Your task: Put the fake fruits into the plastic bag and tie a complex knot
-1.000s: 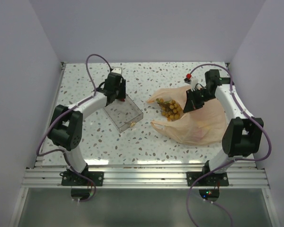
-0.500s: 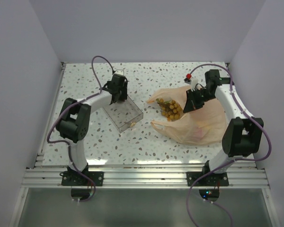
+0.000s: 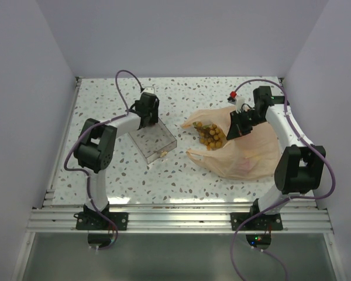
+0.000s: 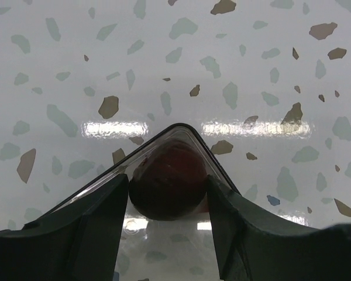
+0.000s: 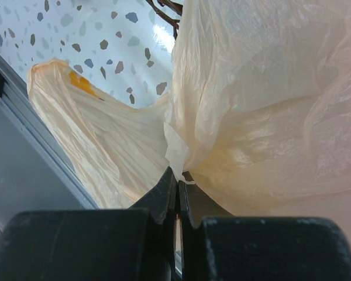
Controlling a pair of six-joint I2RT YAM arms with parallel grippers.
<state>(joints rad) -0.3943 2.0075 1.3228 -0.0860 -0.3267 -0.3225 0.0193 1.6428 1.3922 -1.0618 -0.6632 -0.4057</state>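
A dark red apple (image 4: 168, 187) lies in a corner of the clear tray (image 4: 222, 170). My left gripper (image 4: 168, 178) is closing on it, one finger against each side. From above, the left gripper (image 3: 147, 115) sits low at the far corner of the tray (image 3: 158, 140). The peach plastic bag (image 3: 245, 153) lies at the right with a tan grape cluster (image 3: 212, 136) in its open mouth. My right gripper (image 3: 234, 130) is shut on the bag's upper edge; up close its jaws (image 5: 176, 175) pinch a fold of the bag (image 5: 251, 88). An orange piece (image 5: 82, 84) shows through the film.
A small gold clasp sits midway along the tray's near side. The two bag handles (image 3: 194, 123) spread left toward the tray. White walls close in the speckled table (image 3: 134, 175) on three sides, and a metal rail (image 3: 175, 219) runs along the near edge.
The left arm's elbow has swung inward to the right, and its gripper has shifted slightly over the tray's far corner. The right arm and the bag have not moved.
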